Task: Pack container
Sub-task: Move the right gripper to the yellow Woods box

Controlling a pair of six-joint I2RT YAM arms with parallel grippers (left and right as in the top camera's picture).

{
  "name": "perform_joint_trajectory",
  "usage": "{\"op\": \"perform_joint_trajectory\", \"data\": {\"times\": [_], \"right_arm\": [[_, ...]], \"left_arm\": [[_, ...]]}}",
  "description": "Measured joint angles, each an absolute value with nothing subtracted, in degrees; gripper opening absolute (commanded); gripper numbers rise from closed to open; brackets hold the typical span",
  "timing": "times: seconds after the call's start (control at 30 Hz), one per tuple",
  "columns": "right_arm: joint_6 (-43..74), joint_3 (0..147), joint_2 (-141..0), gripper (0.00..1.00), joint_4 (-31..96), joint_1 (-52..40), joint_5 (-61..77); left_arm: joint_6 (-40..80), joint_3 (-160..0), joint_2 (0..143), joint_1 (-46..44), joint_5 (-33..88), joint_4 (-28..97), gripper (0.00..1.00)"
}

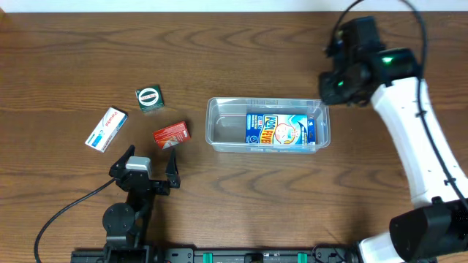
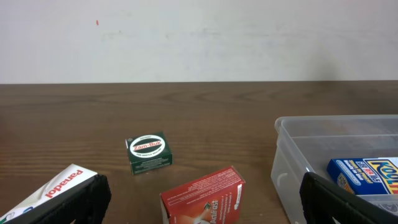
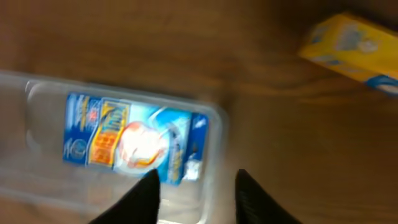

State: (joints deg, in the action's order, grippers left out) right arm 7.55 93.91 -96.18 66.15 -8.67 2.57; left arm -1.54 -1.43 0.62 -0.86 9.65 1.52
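The clear plastic container [image 1: 268, 101] sits mid-table with a blue box [image 1: 281, 130] lying flat inside. My left gripper [image 1: 151, 162] is open and empty, raised at the table's front left, just short of a red box [image 1: 172, 134]. In the left wrist view the red box [image 2: 204, 198] lies between my open fingers [image 2: 205, 208], with the container [image 2: 292, 162] to its right. My right gripper [image 1: 342, 84] hovers above the container's far right corner. The blurred right wrist view shows its fingers [image 3: 196, 196] open and empty over the container's end wall [image 3: 214, 134] and the blue box [image 3: 134, 137].
A green box [image 1: 150, 98] and a white box [image 1: 107, 128] lie left of the container; both also show in the left wrist view, green [image 2: 149, 152] and white [image 2: 56, 186]. A yellow box [image 3: 351, 43] lies on the table beyond the container in the right wrist view.
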Motion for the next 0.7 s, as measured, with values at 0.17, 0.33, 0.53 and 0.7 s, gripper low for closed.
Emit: {"op": "perform_joint_trajectory", "data": {"times": [0.17,0.33,0.53,0.7], "right_arm": [[8.14,94.0,-96.18,0.99,62.02,0.78,7.4],[8.8,94.02,-96.18,0.99,58.81,6.37,12.69],[14.13,94.02,-96.18,0.98,56.03,8.51,10.57],[22.65,94.02,-96.4,0.93,56.05,10.48,4.97]], "left_arm": [[-1.54,-1.43,0.62,-0.86,9.65,1.52,0.98],[-1.54,-1.43,0.62,-0.86,9.65,1.52,0.98],[-1.54,-1.43,0.62,-0.86,9.65,1.52,0.98],[-1.54,-1.43,0.62,-0.86,9.65,1.52,0.98]]}}
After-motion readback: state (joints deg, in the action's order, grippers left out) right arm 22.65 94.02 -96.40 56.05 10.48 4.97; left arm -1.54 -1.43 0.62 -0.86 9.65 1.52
